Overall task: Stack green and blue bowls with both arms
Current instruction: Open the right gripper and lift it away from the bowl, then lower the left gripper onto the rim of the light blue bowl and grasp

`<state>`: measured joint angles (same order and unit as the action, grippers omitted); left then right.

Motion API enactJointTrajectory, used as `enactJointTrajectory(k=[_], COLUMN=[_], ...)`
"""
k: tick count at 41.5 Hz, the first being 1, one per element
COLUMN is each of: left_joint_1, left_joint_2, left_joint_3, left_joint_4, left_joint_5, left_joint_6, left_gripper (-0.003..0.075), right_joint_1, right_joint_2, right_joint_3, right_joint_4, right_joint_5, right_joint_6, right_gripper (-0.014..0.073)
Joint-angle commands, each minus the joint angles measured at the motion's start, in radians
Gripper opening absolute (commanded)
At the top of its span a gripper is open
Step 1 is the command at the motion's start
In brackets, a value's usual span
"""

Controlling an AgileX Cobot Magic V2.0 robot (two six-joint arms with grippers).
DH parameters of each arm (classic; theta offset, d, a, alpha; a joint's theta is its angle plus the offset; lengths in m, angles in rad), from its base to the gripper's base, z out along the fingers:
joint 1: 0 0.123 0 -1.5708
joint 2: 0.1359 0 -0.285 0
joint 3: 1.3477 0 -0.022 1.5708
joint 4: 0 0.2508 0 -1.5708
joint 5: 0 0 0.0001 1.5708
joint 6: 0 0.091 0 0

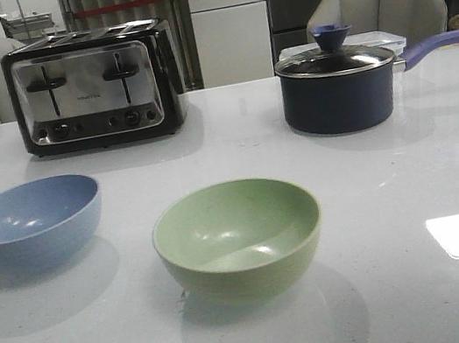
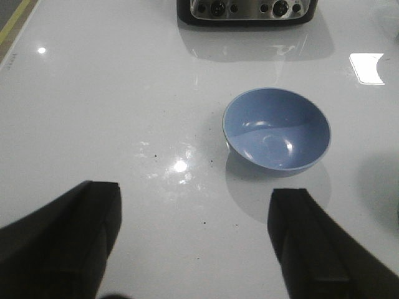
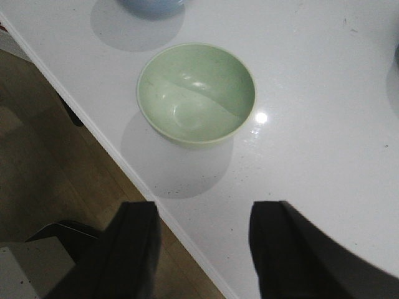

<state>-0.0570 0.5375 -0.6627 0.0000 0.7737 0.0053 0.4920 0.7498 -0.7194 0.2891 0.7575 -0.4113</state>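
The green bowl (image 1: 239,239) sits upright on the white table (image 1: 391,178), out in front of the toaster (image 1: 95,87). The blue bowl (image 1: 32,224) sits just beside the green bowl, on its left, not touching it. A dark pot (image 1: 339,88) stands well behind the green bowl.

The left gripper (image 2: 194,240) hangs above the table near the blue bowl. Its jaws are spread wide and hold nothing. The right gripper (image 3: 202,240) hangs near the green bowl, over the table's edge. Its jaws are spread too, with nothing between them.

Both bowls look light, hard and smooth, so they may slip. The best spot to pinch is probably the thin rim, one finger inside and one outside.
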Motion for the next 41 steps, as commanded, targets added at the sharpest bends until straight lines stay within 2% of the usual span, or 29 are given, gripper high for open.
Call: enactJointTrajectory(k=[1,10,20,31,41], left_joint_1=[-0.017,-0.029,-0.029,-0.032,-0.032], left_joint_2=[0.053,0.26,0.586,0.902,1.106], left_joint_3=[-0.037,-0.089,-0.207,-0.337,-0.472], left_joint_4=[0.0,-0.01,-0.03,-0.047,-0.064], left_joint_5=[-0.062,-0.027,-0.03,-0.124,-0.136], left_joint_6=[0.01,0.015,0.015,0.015,0.015], left_gripper=[0.0549,0.0549,0.0549,0.0549,0.0549], right_joint_1=[0.001,0.001,0.001,0.001,0.001], right_joint_2=[-0.02,-0.016,-0.016,-0.016,-0.016], right_joint_3=[-0.027,-0.027,-0.027,-0.027,-0.027], right_joint_4=[0.009,0.009,0.009,0.009,0.009], right_joint_5=[-0.057,-0.056,-0.056,-0.056,-0.056], right_joint_6=[-0.013,-0.013,-0.013,-0.013,-0.013], right_gripper=[0.0445,0.0445,0.0445,0.0445,0.0445])
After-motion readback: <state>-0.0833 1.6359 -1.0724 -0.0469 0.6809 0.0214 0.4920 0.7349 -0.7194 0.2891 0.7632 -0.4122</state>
